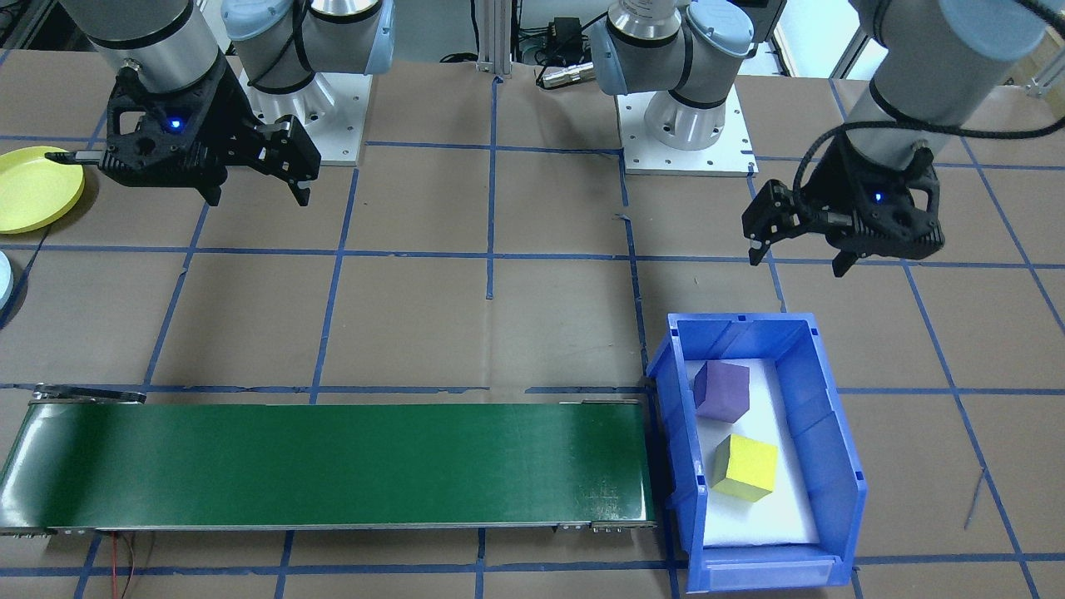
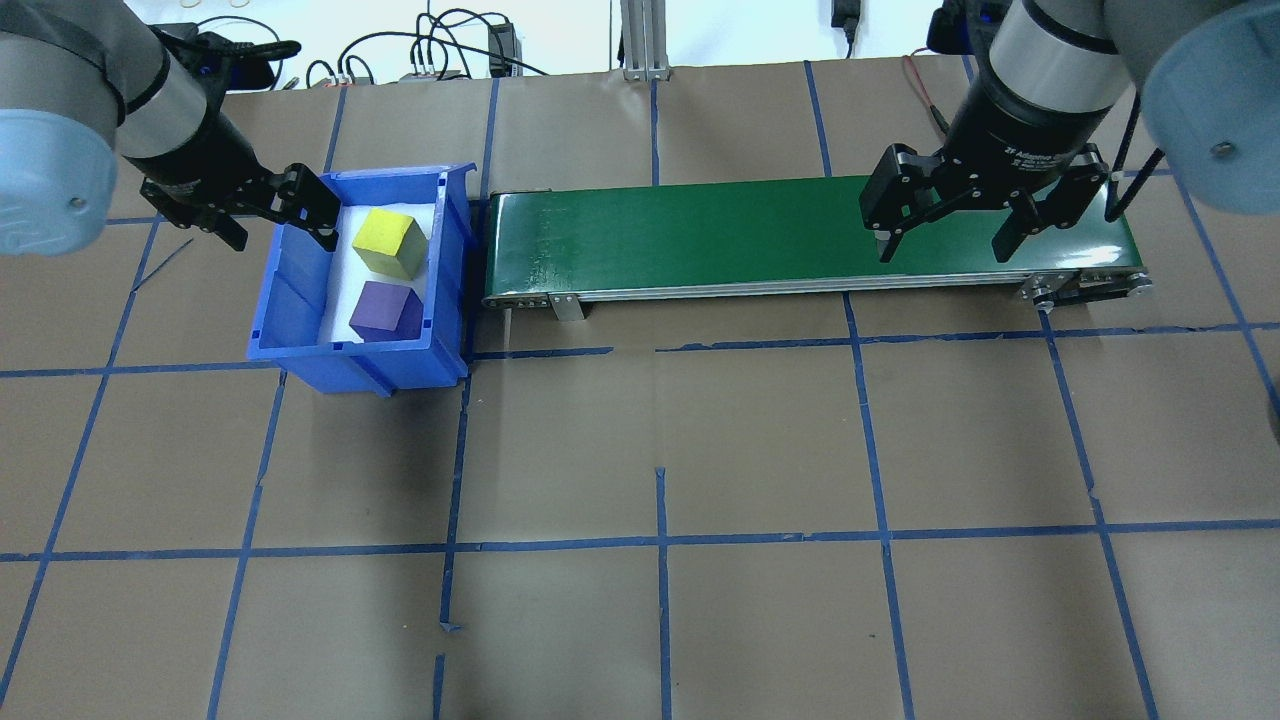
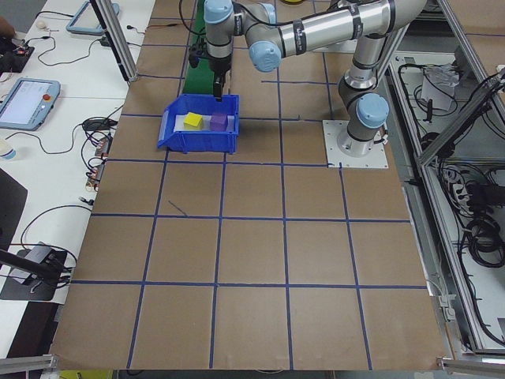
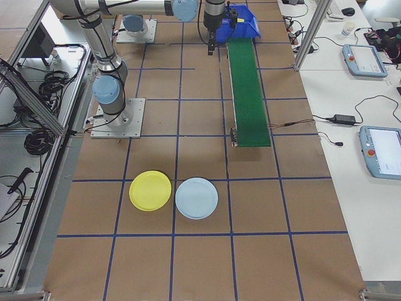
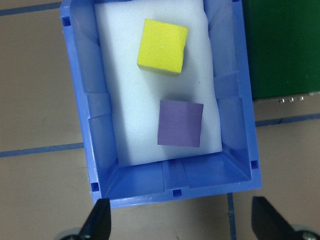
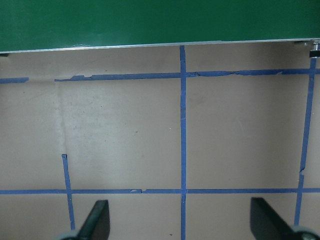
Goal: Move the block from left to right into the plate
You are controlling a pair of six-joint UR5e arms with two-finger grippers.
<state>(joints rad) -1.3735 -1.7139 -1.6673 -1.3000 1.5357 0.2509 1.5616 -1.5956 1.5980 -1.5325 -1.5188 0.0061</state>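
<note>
Front view: nothing had started. The yellow block (image 1: 744,467) and purple block (image 1: 721,391) both sat in the bin (image 1: 819,391), purple at 12 o'clock of yellow, just beside it. The left gripper (image 1: 799,254) hung above the surface at the bin's 12 o'clock, jaws apart, holding nothing. The right gripper (image 1: 283,179) hovered far across, jaws apart too, with the yellow plate (image 1: 33,187) at its 9 o'clock. The belt (image 1: 333,466) was bare.

Overhead: the left gripper (image 2: 270,215) stood over the bin's (image 2: 290,320) 9 o'clock wall; the right gripper (image 2: 950,215) hung over the belt's (image 2: 680,235) 3 o'clock end.

Left side view: both blocks in the bin (image 3: 177,134), too small for more.

Right side view: the yellow plate (image 4: 150,190) and a blue plate (image 4: 197,198) lay side by side, well apart from the belt's (image 4: 249,94) near end, both bare.

Left wrist: the yellow block (image 5: 162,45) and purple block (image 5: 180,123) lay untouched on the white pad, fingertips (image 5: 97,225) wide apart at the frame's bottom.

Right wrist: only belt edge and taped surface.

By my read, the pick, the belt ride and the drop onto a plate all remained.
</note>
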